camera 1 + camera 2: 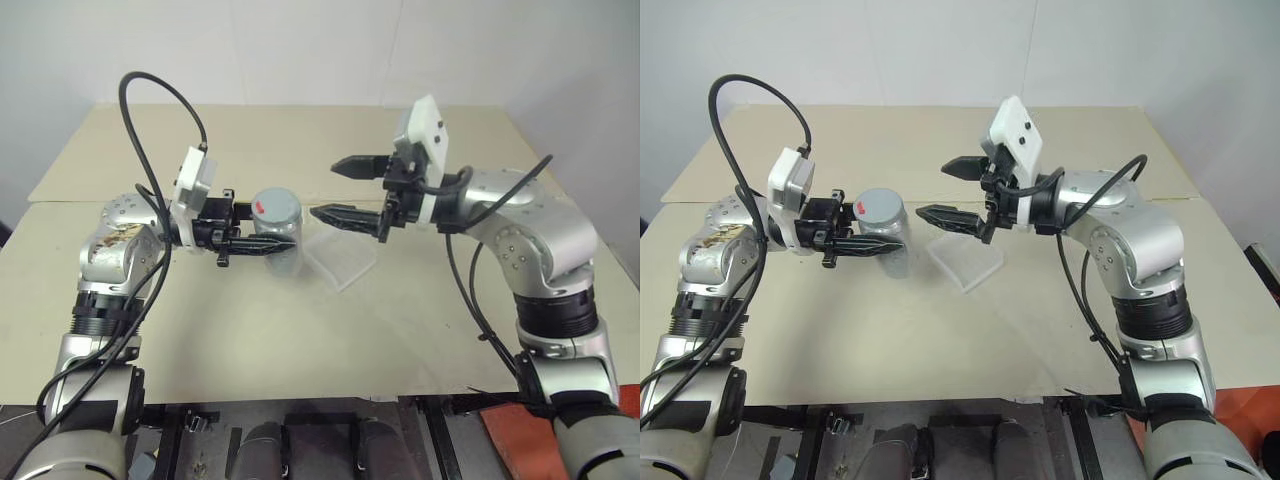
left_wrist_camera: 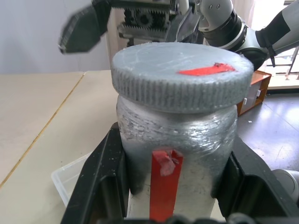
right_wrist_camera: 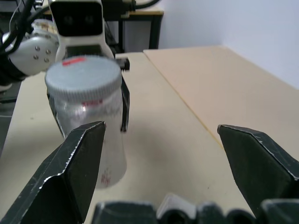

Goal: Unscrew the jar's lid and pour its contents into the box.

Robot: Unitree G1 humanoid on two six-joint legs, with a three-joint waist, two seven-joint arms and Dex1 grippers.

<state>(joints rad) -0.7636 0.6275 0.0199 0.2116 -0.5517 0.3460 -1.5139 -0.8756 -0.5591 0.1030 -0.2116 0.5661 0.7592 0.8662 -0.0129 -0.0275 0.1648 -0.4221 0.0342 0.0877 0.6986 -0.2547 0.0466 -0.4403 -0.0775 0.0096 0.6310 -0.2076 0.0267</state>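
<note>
The left gripper point(image 1: 262, 243) is clamping the jar point(image 1: 280, 240) around its body, one black finger on each side, and is holding it upright above the table point(image 1: 250, 330). In the left wrist view the two fingers point(image 2: 100, 182) are pressing against the jar's translucent wall on either side of the vertical red stripe point(image 2: 164, 184). The lid point(image 1: 272, 207) is sitting on top of the jar, screwed on, its grey ribbed edge overhanging the jar's shoulder and its small red mark point(image 2: 205, 70) facing up.

Just beside the jar, on the side toward the robot's right arm, the box point(image 1: 343, 258) is lying flat on the table, its clear flared rim showing partly below and behind the jar's base. It is sitting lower than the jar, and whether the two are touching cannot be told.

Farther from the jar on that same side, the right gripper point(image 1: 335, 190) is hanging in the air with its fingers spread wide apart and gripping nothing. It is pointing toward the jar at about lid height, one finger higher and farther back, the other lower and nearer the jar, its tip close to the jar but not touching it. In the right wrist view the jar is standing beyond the gap between the two fingertips point(image 3: 79, 158), off toward one of them.
</note>
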